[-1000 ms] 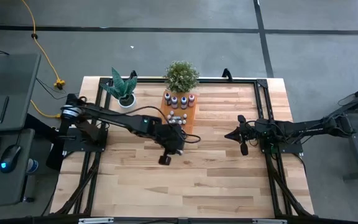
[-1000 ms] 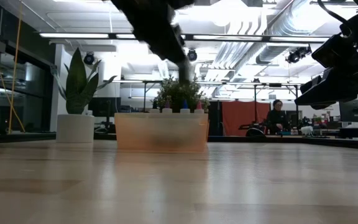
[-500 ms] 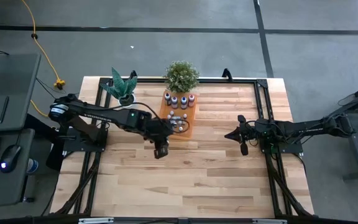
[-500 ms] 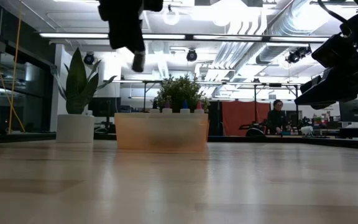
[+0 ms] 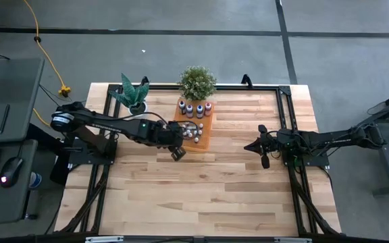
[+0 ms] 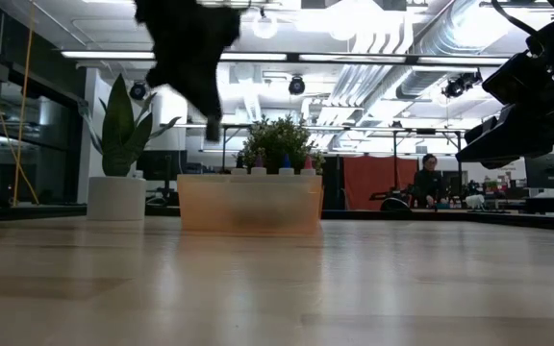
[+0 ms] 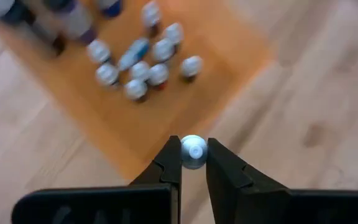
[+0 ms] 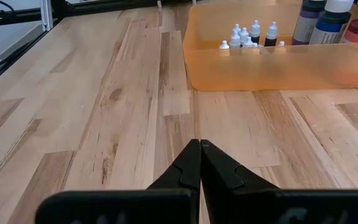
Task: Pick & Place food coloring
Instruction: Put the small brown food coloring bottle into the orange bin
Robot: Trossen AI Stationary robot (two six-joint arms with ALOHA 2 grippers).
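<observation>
my left claw (image 5: 177, 154) hangs over the near left corner of the orange tray (image 5: 206, 138). it is pinched tight on one tiny bottle (image 7: 194, 151). through the left wrist camera i look right down on its round white cap, but the claw is tilted, so the bottle leans, cap up, with its long way pointing at a slant to the table. the two dark fingers (image 7: 168, 167) press it from both sides. i cannot see the bottle's body, so i cannot tell its color.

in the low view the left arm is a dark blur high above the table, left of the tray.

the other small bottles (image 5: 192, 129) stand in a bunch inside the tray, most of them caps up, one lying on its side. they are near the middle of it. a few bigger bottles (image 5: 194, 108) with blue, purple and red bodies stand in a row at the far end of the tray, also upright.

a bushy plant (image 5: 196, 82) sits just behind the tray. a spiky plant (image 5: 134, 96) in a white pot sits to its left.

my right claw (image 5: 262, 156) waits well to the right of the tray, over bare wood. its fingers (image 8: 187, 167) are pressed together with nothing between them.

far back in the room a person (image 6: 428, 179) sits at a desk.
</observation>
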